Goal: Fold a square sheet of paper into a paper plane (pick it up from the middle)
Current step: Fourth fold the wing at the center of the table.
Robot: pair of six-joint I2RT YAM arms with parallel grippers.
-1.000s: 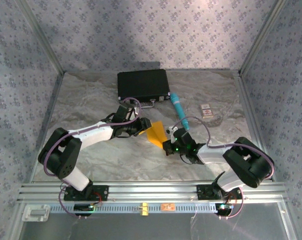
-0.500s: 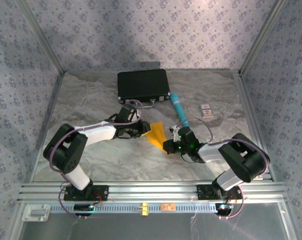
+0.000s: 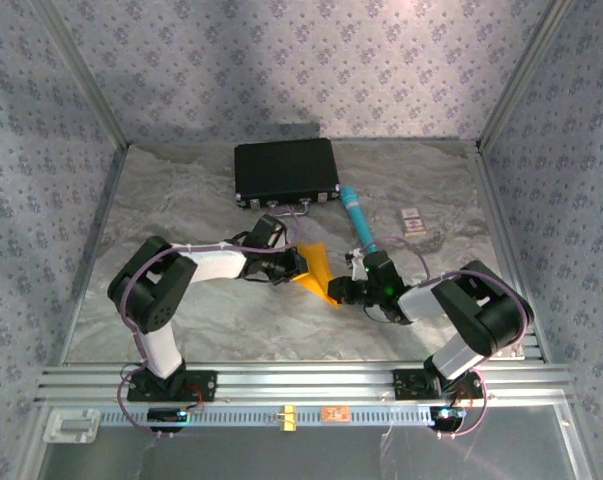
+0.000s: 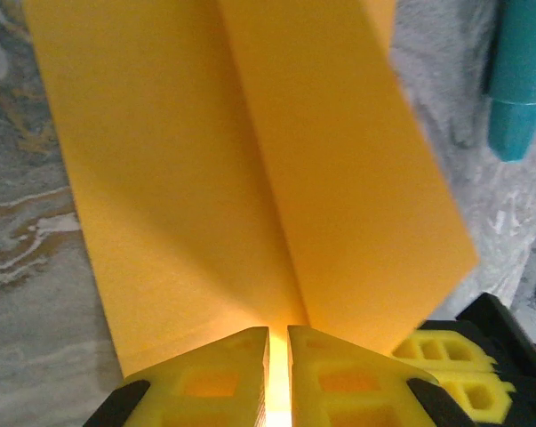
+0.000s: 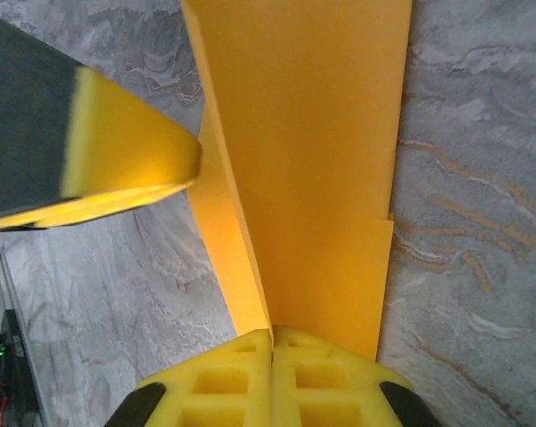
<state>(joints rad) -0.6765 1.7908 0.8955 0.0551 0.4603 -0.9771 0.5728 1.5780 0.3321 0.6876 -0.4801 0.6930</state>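
Observation:
The orange-yellow sheet of paper is folded along a centre crease and held on the table between both arms. In the left wrist view its two flaps spread away from the crease, which runs into my left gripper; the jaws are pinched on it with only a sliver between them. My right gripper is shut tight on the crease at the other end of the paper. From above, the left gripper and right gripper meet at the paper from opposite sides.
A teal pen-like tube lies just behind the paper, also at the edge of the left wrist view. A black case sits at the back. A small card lies to the right. Patterned walls enclose the marbled table.
My left gripper has closed down onto the paper's crease while its arm drew in toward the middle. The right gripper stayed shut on the paper and turned in place.

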